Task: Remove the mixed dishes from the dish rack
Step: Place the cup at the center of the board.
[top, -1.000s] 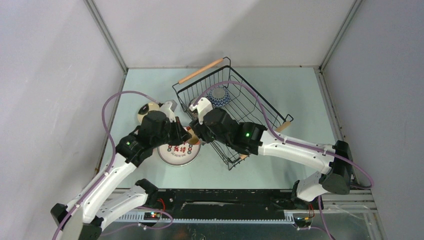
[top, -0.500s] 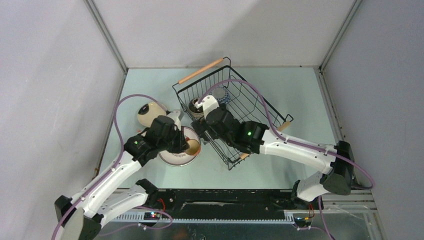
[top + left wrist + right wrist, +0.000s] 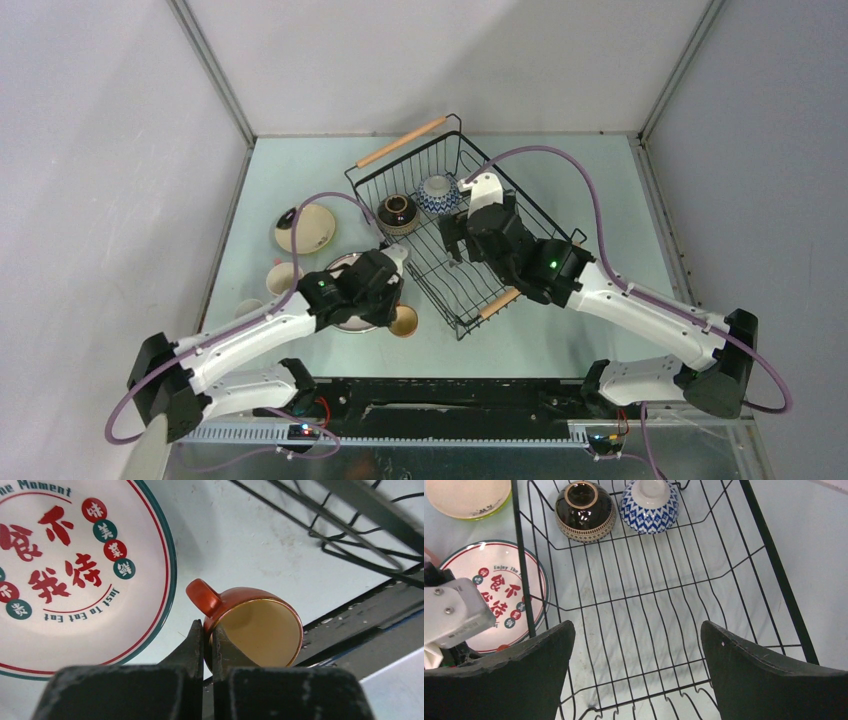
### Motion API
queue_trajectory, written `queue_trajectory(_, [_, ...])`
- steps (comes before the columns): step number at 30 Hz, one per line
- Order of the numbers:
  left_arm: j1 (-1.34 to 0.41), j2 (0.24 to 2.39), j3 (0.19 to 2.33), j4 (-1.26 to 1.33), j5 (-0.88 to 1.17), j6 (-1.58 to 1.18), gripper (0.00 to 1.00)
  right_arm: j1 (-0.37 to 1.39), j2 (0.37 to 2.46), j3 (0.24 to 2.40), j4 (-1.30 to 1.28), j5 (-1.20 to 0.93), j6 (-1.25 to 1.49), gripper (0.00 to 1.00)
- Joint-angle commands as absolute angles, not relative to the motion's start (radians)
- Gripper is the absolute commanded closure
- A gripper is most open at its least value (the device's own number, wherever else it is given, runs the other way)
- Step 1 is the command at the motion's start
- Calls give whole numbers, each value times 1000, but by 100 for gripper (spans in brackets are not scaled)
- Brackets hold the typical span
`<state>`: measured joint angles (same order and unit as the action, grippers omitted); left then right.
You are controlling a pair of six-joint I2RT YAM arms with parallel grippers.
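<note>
The left gripper [image 3: 207, 630] was clenched on the rim of the orange cup [image 3: 255, 630], beside the plate [image 3: 75, 570] and outside the dish rack [image 3: 455, 275]. The right gripper [image 3: 635, 630] hung released above the rack, where a dark bowl [image 3: 585, 511] and a blue-patterned bowl [image 3: 650, 499] were left to unload.

Black wire dish rack [image 3: 440, 275], pale wood handles [image 3: 402, 141]. Inside it: blue-and-white zigzag bowl [image 3: 650, 499], glossy black bowl [image 3: 585, 511] with tan band. Beside it: white plate [image 3: 75, 570], green rim, red characters; rust-orange cup [image 3: 250, 625], tan within.
</note>
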<state>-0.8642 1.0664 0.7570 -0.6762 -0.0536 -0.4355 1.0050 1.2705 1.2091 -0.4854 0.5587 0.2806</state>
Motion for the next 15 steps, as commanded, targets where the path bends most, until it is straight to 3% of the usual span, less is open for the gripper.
queue_trajectory(1, [-899, 1109, 741, -618, -118, -432, 100, 985, 1238, 1189, -482, 580, 303, 2])
queue_trajectory(9, [-922, 1194, 711, -593, -186, -459, 100, 952, 1216, 1167, -485, 556, 310, 2])
queue_trajectory(15, [-923, 1206, 704, -587, -223, -478, 91, 924, 1209, 1166, -503, 528, 324, 2])
